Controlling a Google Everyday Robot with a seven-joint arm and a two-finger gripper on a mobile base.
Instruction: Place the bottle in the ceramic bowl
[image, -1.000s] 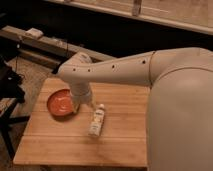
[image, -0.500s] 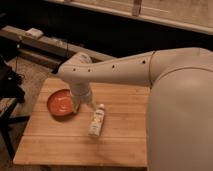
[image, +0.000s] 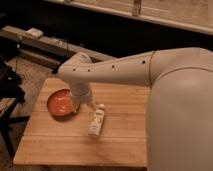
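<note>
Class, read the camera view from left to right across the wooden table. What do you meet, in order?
bowl → gripper, by the bowl's right edge → bottle, lying on the table

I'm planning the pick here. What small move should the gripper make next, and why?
Probably ease the gripper, at the ceramic bowl's rim, down toward the bottle, which lies ungrasped on the table just beside it.
</note>
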